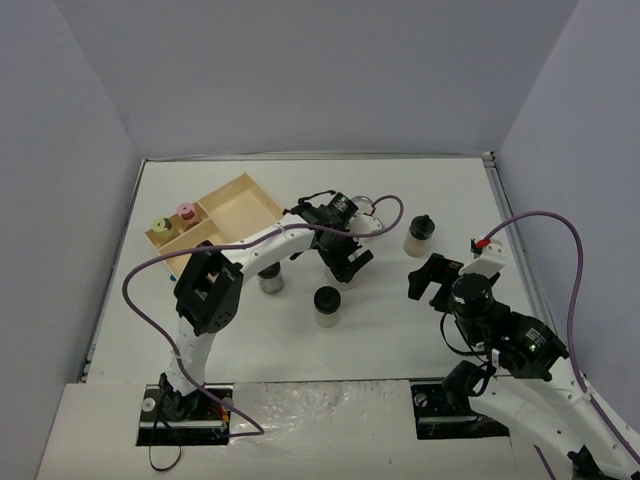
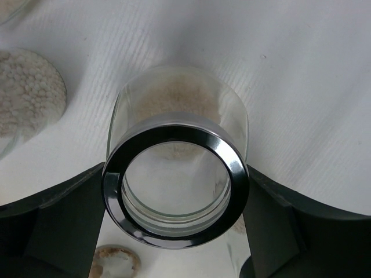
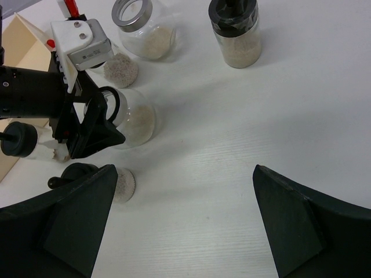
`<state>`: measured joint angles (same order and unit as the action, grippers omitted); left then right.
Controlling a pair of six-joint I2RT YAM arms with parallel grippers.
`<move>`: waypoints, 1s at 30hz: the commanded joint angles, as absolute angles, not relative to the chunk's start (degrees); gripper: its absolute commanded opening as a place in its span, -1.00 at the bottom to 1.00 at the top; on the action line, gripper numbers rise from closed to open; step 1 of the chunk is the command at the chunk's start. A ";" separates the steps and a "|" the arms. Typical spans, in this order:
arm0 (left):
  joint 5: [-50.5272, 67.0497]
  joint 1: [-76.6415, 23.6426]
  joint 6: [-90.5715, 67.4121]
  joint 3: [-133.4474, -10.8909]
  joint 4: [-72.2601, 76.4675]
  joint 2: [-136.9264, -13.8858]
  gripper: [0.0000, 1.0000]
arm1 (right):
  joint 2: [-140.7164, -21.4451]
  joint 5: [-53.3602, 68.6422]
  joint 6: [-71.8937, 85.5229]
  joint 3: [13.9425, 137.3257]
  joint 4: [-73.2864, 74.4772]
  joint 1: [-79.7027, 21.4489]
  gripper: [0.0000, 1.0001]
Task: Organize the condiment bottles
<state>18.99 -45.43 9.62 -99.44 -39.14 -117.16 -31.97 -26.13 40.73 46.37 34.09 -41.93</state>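
My left gripper (image 2: 175, 194) is shut on a wide silver-rimmed jar (image 2: 174, 134), one finger on each side of its lid. In the right wrist view this jar (image 3: 138, 120) looks tilted, its lid toward the left gripper (image 3: 87, 130). In the top view the left gripper (image 1: 347, 258) is at the table's middle. My right gripper (image 3: 182, 220) is open and empty over bare table, right of it (image 1: 432, 278). A second silver-rimmed jar (image 3: 142, 26) and a black-capped jar (image 3: 235, 32) stand farther off. Other black-capped jars (image 1: 327, 305) (image 1: 420, 236) (image 1: 270, 281) stand around.
The pale wooden divided tray (image 1: 245, 205) sits at the back left and holds the pink-capped jar (image 1: 185, 212) and the yellow-green-capped jar (image 1: 160, 226). The left arm (image 1: 270, 245) reaches across in front of the tray. Grey walls enclose the white table (image 1: 520, 215).
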 commanded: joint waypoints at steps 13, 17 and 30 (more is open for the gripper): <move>8.30 -36.15 4.12 -105.38 -43.94 -91.13 -1.00 | -30.82 -26.00 41.48 47.02 32.01 -41.84 1.00; 8.30 -28.02 5.98 -105.54 -44.51 -88.68 -1.00 | -30.51 -25.42 41.40 47.52 31.99 -41.84 1.00; 10.75 -14.85 20.38 -110.54 -40.52 -100.23 -1.00 | -33.01 -21.91 39.99 48.86 30.85 -41.83 1.00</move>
<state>9.58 -17.10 14.52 -103.90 -46.02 -97.29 -30.63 -22.96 40.49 46.41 34.02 -41.93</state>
